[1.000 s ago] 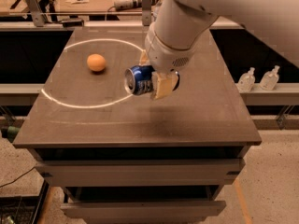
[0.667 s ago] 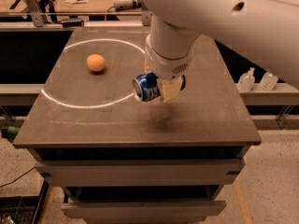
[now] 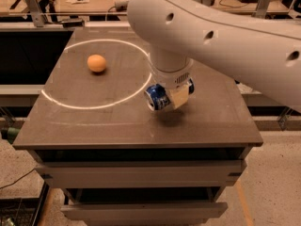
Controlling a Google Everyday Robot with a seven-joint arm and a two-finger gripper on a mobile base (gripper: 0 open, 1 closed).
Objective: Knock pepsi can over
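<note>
The desk top is seen as dark grey-brown, matt, w/ a thin white ring drawn over its left half. The drawers below are shown in paler grey. A plain orange fruit is set inside the ring, twd. the back-left corner. The arm is finished in off-white, dotted w/ small dark round holes. The claw, held just above the desk's middle, slightly twd. the right edge, is clamped on the pepsi can. A cream-tan pad is shown on the claw's near side. The can is coloured deep blue w/ white print & a silver rim. A soft dark shadow is cast on the desk beneath. The floor is speckled beige.
</note>
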